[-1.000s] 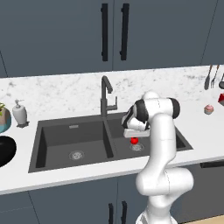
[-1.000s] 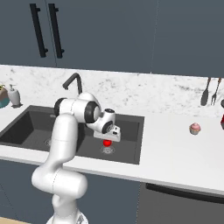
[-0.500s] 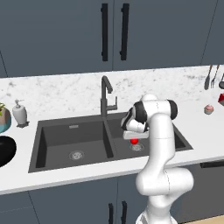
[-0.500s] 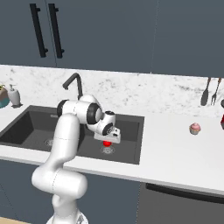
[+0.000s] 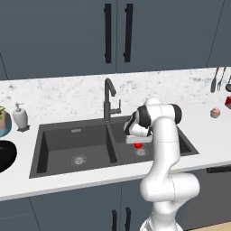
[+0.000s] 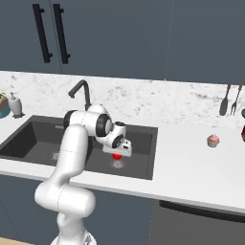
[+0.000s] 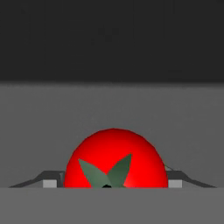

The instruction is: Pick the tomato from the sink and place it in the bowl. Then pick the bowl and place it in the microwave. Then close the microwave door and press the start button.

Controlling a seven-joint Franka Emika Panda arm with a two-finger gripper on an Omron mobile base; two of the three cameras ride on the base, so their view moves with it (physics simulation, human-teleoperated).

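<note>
The tomato [image 5: 137, 145] [image 6: 116, 156], small, red and glossy, lies on the floor of the right basin of the dark grey sink [image 5: 67, 142] [image 6: 38, 136], beside the round drain. My gripper [image 5: 137, 142] [image 6: 116, 153] [image 7: 114, 183] reaches down into that basin, straight over it. In the hand view the tomato [image 7: 116, 157] with its green stem sits between the two fingertips [image 7: 51, 182], which press close against its sides. The black bowl [image 5: 4, 155] stands on the counter at the far left, partly cut off by the frame edge.
The dark faucet [image 5: 108, 97] [image 6: 81, 91] rises behind the divider, close to my forearm. A soap dispenser [image 5: 20, 117] [image 6: 14, 104] stands left of the sink. A pinkish cupcake [image 5: 215, 112] [image 6: 213, 140] sits on the right counter, under hanging utensils [image 5: 216, 79] [image 6: 225, 100].
The hand has shifted only slightly over the tomato. The tomato stays in the same spot on the basin floor.
</note>
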